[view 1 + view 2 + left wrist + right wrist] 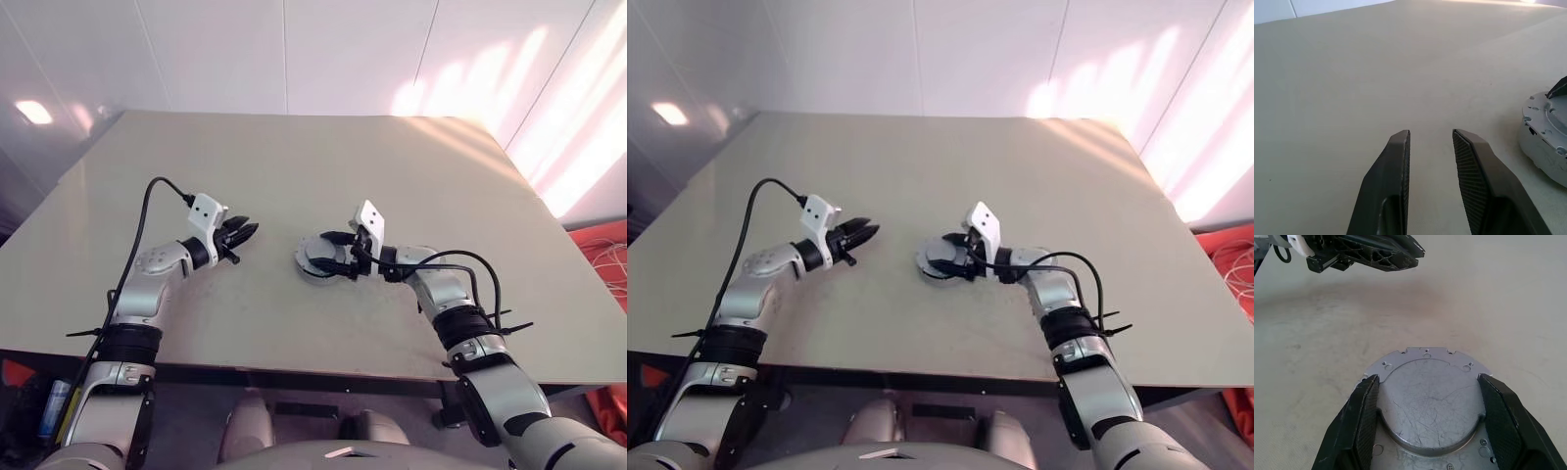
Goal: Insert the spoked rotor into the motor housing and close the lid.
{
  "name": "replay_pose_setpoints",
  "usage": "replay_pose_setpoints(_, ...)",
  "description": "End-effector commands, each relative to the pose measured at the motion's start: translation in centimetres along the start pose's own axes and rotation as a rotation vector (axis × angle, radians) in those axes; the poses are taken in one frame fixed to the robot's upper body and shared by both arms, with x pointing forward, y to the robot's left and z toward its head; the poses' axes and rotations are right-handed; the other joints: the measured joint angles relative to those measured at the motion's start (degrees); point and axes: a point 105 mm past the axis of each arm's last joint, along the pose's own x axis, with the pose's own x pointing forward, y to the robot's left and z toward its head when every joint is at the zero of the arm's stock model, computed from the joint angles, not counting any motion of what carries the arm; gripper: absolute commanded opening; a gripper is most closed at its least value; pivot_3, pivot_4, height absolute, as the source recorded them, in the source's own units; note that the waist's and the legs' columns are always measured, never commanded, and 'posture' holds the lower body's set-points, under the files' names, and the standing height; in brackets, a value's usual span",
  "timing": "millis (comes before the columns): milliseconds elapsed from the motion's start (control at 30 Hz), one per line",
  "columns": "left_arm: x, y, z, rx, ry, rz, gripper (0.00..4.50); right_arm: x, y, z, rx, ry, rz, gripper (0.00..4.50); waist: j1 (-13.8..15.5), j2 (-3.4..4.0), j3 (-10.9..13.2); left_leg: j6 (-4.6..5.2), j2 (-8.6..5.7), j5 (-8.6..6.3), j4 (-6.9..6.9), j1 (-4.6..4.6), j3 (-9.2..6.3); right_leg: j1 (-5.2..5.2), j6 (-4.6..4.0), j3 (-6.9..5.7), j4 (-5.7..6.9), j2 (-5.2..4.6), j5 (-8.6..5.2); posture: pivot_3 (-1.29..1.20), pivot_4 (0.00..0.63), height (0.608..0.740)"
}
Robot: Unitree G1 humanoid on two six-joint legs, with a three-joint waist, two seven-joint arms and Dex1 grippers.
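The round grey metal lid point(1427, 401), scratched and ringed by a flange with small holes, lies flat over the motor housing point(318, 260) a little right of the head view's centre, on the beige desk point(323, 176). The right end effector point(1427, 418) straddles the raised disc, its black fingers point(1364, 423) spread wide at either edge; a firm grip cannot be confirmed. The left end effector point(238, 235) hovers left of centre, released, with nothing between its fingers.
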Motion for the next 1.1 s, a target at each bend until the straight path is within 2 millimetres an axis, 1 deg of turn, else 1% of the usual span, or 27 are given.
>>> replay_pose_setpoints(33, -0.2, 0.4, 1.7, 0.041, -0.045, 0.007, 1.49, -0.6, -0.6, -1.1, -0.011, 0.049, -0.032, 3.09, 0.00, 0.00, 0.00, 0.00, 0.00, 0.00, 0.00, 0.02, 0.00, 0.01, 0.00, 0.00, 0.00, 0.00, 0.00, 0.00, 0.000, 0.740)
replay_pose_setpoints(167, -0.2, 0.4, 1.7, 0.041, -0.046, 0.007, 1.49, -0.8, -0.9, -0.9, 0.003, 0.038, -0.036, 3.09, 0.00, 0.00, 0.00, 0.03, 0.00, -0.02, 0.00, 0.10, 0.00, 0.09, 0.00, 0.00, 0.00, 0.00, 0.00, 0.00, 0.000, 0.740)
replay_pose_setpoints(400, -0.2, 0.4, 1.7, 0.040, -0.047, 0.006, 1.49, -1.3, -0.9, 0.8, 0.077, -0.048, -0.004, 3.09, 0.06, 0.00, 0.00, 0.08, 0.00, -0.05, 0.00, 0.15, 0.00, 0.15, 0.01, 0.00, -0.05, 0.00, -0.01, 0.00, 0.000, 0.740)
replay_pose_setpoints(567, -0.2, 0.3, 1.8, 0.040, -0.048, 0.004, 1.49, -1.4, -0.6, 2.0, 0.112, -0.101, 0.016, 3.09, 0.10, 0.00, 0.00, 0.19, 0.00, -0.11, -0.01, -0.14, 0.01, -0.05, 0.00, 0.00, -0.14, 0.00, 0.00, 0.00, 0.000, 0.740)
replay_pose_setpoints(633, -0.2, 0.3, 1.8, 0.040, -0.048, 0.004, 1.49, -1.4, -0.5, 1.8, 0.099, -0.090, 0.017, 3.09, 0.10, 0.00, 0.00, 0.20, 0.00, -0.12, -0.01, -0.26, 0.02, -0.16, 0.00, 0.00, -0.14, 0.00, 0.00, 0.00, 0.000, 0.740)
replay_pose_setpoints(833, -0.2, 0.3, 1.8, 0.040, -0.047, 0.004, 1.49, -1.5, 0.0, -0.5, -0.009, 0.023, 0.007, 3.09, 0.13, 0.00, 0.00, 0.25, 0.00, -0.16, -0.01, -0.30, 0.04, -0.16, 0.01, -0.02, -0.20, -0.01, -0.01, 0.00, 0.000, 0.740)
replay_pose_setpoints(1100, -0.2, 0.3, 1.8, 0.042, -0.046, 0.005, 1.49, -1.7, -0.1, -0.8, -0.018, 0.031, 0.004, 3.09, 0.14, 0.00, 0.00, 0.26, 0.00, -0.16, -0.01, -0.18, 0.04, -0.06, 0.01, -0.01, -0.21, -0.02, -0.01, 0.00, 0.000, 0.740)
